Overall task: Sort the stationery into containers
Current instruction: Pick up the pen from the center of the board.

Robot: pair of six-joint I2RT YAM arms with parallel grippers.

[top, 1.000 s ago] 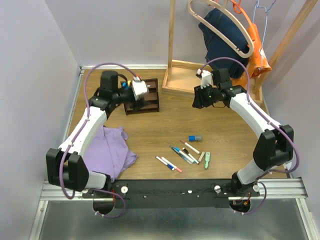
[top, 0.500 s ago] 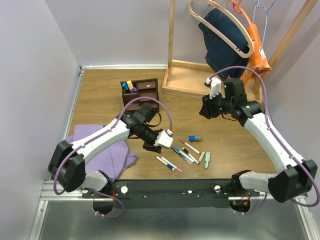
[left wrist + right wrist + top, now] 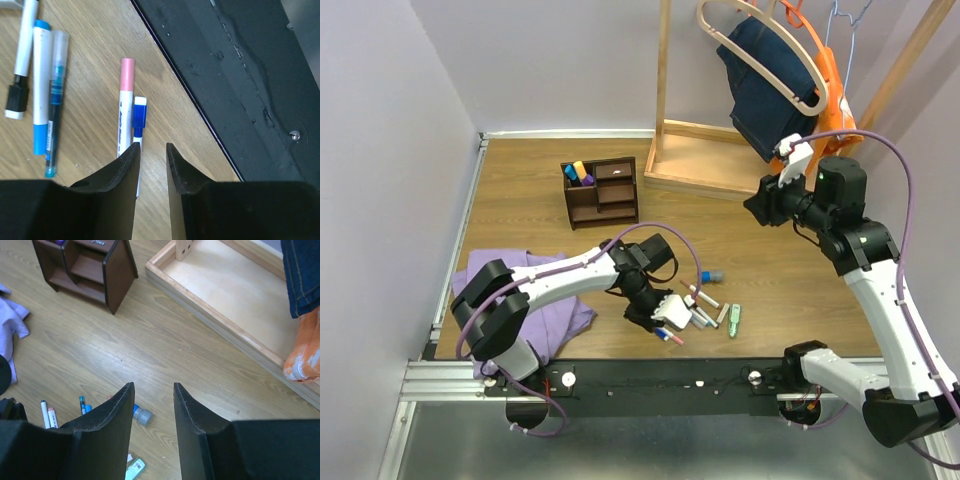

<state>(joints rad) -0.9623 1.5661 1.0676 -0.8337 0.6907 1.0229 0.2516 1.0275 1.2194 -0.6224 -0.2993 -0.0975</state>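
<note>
Swinging the left pincer (image 3: 152,146) nearer the rail (image 3: 240,75), hovering narrowly parted over the blue-tipped marker (image 3: 139,116) lying on the tabletop (image 3: 95,30), lining up a grasp; keeping the right pincer (image 3: 154,387) raised clear, parted, empty.

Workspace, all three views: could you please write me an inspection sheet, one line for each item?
Surface: wooden table, no spill seen.
Job's things: pens loose near the front edge; organiser holds a few markers in one compartment.
Clutter: purple cloth, partly covered by the left arm.
Grippers: left gripper open, low beside a pink pen; right gripper open, empty, raised.
Cables: purple cables loop free; no snag seen.
Surroundings: clothes rack with jeans behind, right.
</note>
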